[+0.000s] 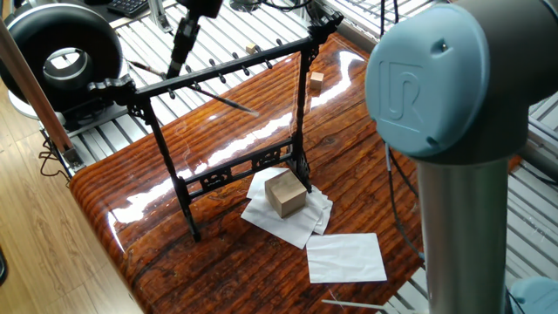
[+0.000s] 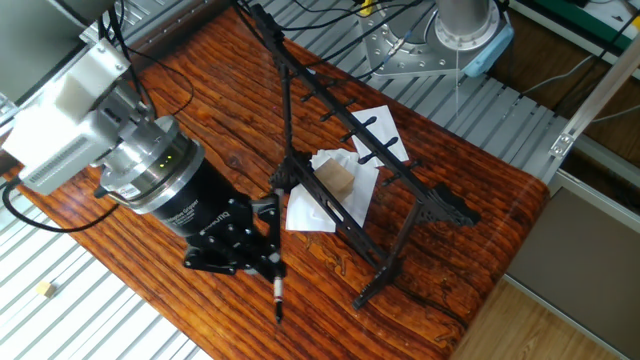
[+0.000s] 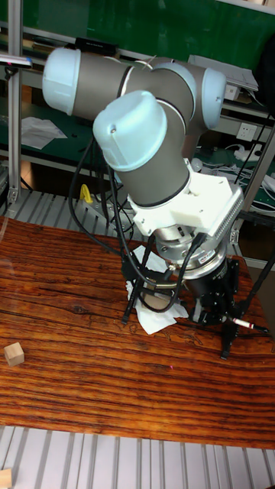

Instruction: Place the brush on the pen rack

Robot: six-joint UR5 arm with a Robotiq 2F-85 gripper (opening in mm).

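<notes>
Gripper [image 2: 262,262] pinching brush [image 1: 228,101], held tilted near rack [image 1: 222,67] top bar. Best levelled, then lowered gently across two pegs

Two fixed cams look down from opposite sides at the pen rack [image 1: 228,131] [image 2: 350,150]. Tall cam: high, looking down, arm close up. All share the table [image 1: 349,166] [image 2: 200,80] [image 3: 69,367].

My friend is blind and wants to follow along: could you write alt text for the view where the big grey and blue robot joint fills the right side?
A robot gripper holds a thin dark brush slanted across the top bar of a tall black pen rack on a glossy wooden table. A small wooden block sits on white paper at the rack's foot.
</notes>
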